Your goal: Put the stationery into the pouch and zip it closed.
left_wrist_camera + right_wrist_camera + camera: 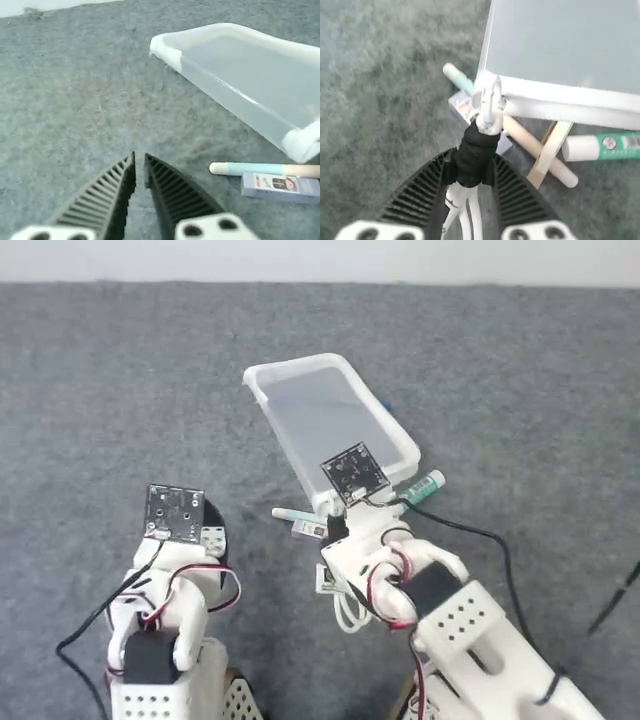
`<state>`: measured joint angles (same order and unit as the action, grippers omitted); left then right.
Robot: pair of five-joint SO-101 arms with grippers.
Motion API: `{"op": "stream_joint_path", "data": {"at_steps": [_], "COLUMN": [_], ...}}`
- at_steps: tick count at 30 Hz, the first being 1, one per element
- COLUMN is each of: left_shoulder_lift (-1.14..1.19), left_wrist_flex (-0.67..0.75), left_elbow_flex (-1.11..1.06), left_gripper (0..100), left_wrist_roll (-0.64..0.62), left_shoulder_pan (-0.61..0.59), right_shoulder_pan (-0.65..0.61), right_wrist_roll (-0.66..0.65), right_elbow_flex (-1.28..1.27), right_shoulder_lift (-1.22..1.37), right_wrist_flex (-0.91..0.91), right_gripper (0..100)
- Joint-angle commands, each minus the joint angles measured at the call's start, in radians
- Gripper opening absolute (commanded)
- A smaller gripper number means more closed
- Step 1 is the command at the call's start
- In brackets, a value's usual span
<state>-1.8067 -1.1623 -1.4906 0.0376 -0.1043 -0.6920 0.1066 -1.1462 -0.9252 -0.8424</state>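
Overhead, the translucent pouch [335, 425] is seen lying on grey carpet [120, 390], with a white-capped green tube [425, 487] just beside its near end. In the left wrist view, the left gripper [139, 172] is held above the carpet, its fingers almost together on nothing, and a pen [260, 169] lies near the pouch. In the right wrist view, the right gripper [470, 170] is clamped on the black-wrapped pull [472, 155] at the pouch's corner.
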Motion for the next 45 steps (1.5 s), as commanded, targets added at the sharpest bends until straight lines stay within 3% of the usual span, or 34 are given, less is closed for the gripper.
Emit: {"op": "stream_joint_path", "data": {"at_steps": [1, 5, 14, 20, 25, 33, 40, 45], "left_shoulder_lift": [-0.018, -0.018, -0.018, -0.018, -0.018, -0.018, -0.018, -0.018], "left_wrist_flex": [0.006, -0.020, -0.014, 0.071, 0.163, 0.184, 0.308, 0.322], "left_elbow_flex": [0.058, 0.056, 0.056, 0.018, -0.054, -0.073, -0.160, -0.151], "left_gripper": [20, 33, 34, 34, 34, 34, 34, 26], "left_wrist_roll": [-0.029, -0.114, -0.137, -0.235, -0.253, -0.253, -0.252, -0.247], "left_shoulder_pan": [0.044, 0.095, 0.232, 0.319, 0.313, 0.313, 0.310, 0.235], "right_shoulder_pan": [0.039, 0.068, 0.065, 0.041, -0.038, -0.047, -0.099, -0.099], "right_wrist_roll": [-0.014, -0.014, -0.023, -0.057, -0.075, -0.078, -0.078, -0.078], "right_elbow_flex": [0.008, -0.003, -0.083, -0.130, -0.132, -0.133, -0.133, -0.132], "right_shoulder_lift": [-0.114, -0.173, -0.341, -0.432, -0.484, -0.529, -0.529, -0.529], "right_wrist_flex": [0.024, 0.022, 0.024, 0.019, -0.053, -0.097, -0.134, -0.140], "right_gripper": [0.6, 0.6, 0.6, 0.6, 0.6, 0.6, 0.6, 0.6]}}
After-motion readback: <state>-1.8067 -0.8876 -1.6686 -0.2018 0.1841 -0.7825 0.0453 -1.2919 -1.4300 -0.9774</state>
